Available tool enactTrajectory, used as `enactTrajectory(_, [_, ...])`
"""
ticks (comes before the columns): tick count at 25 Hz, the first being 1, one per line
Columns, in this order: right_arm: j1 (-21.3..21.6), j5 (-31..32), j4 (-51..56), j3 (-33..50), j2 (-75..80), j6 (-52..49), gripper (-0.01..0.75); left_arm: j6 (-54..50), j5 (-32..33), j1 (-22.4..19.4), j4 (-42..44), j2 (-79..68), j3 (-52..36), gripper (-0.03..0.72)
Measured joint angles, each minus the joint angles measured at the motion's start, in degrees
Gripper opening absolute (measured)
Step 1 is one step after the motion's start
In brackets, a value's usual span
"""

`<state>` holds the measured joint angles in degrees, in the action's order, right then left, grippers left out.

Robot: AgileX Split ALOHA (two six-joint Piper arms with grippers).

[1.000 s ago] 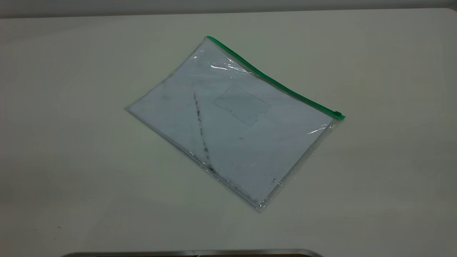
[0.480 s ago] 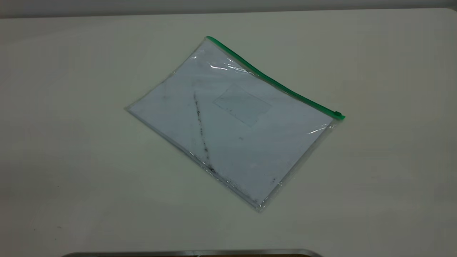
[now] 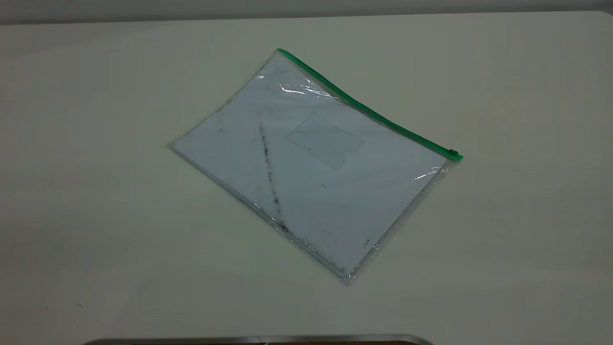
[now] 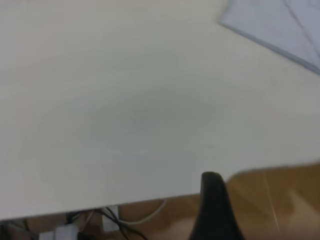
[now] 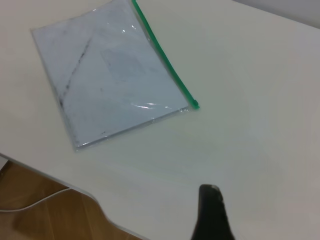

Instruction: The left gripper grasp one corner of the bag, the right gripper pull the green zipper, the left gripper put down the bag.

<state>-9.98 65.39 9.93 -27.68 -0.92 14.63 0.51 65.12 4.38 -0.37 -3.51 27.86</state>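
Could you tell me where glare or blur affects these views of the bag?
Exterior view: white glare streaks on the bag near the green zipper. Right wrist view: one small glint by the slider end. Left wrist view: soft overall, the bag's corner blurred.

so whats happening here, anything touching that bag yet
Nothing is handling it yet. The bag lies flat on the table, its green zipper along the far edge. The left gripper and the right gripper both sit off the table's edge, well short of the bag.
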Motion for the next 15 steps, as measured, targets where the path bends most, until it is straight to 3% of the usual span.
enactTrajectory(5, [0.00,0.00,0.00,0.00,0.00,0.00,0.568,0.00,0.05,-5.58,0.37,4.03,0.00,0.588])
enactTrajectory(15, [0.00,0.00,0.00,0.00,0.00,0.00,0.568,0.00,0.05,-5.85,0.00,4.59,0.00,0.588])
